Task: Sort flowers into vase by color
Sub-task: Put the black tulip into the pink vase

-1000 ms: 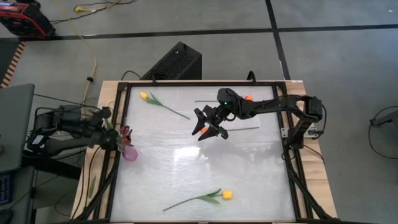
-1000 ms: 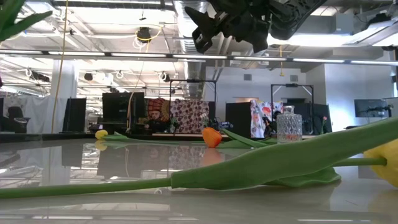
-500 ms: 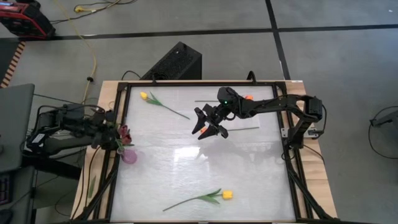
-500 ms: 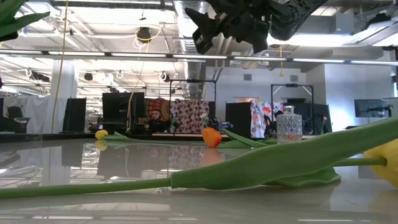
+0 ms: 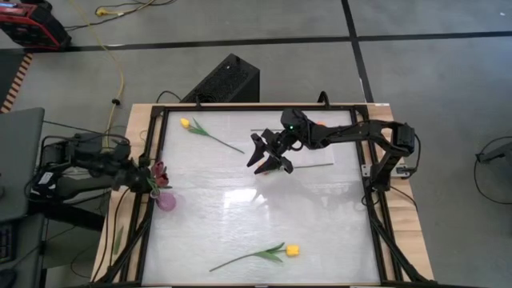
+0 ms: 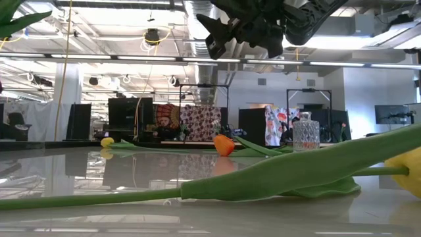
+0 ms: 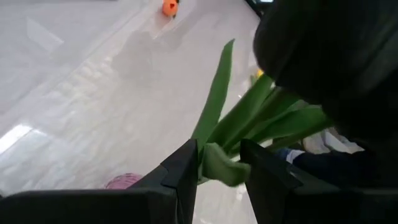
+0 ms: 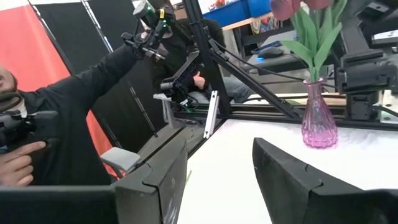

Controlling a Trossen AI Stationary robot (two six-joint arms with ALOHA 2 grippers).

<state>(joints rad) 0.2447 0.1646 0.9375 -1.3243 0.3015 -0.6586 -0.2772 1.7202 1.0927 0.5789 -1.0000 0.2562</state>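
While the right gripper [image 5: 270,158] hangs above the middle of the white surface [image 5: 320,216] with its fingers [image 8: 287,180] partly open and nothing between them, the left gripper [image 7: 217,165] sits at the surface's left edge, its fingers pinched narrowly on a green tulip stem [image 7: 249,121] above the pink glass vase [image 5: 166,198]. Dark red tulips [image 5: 161,171] stand in that vase. Loose flowers lie well apart: a yellow tulip [image 5: 186,123] at the far left, an orange tulip [image 6: 223,145] near the right arm, another yellow tulip [image 5: 292,250] at the near edge. A clear vase [image 6: 304,133] stands far right. No legible writing is visible.
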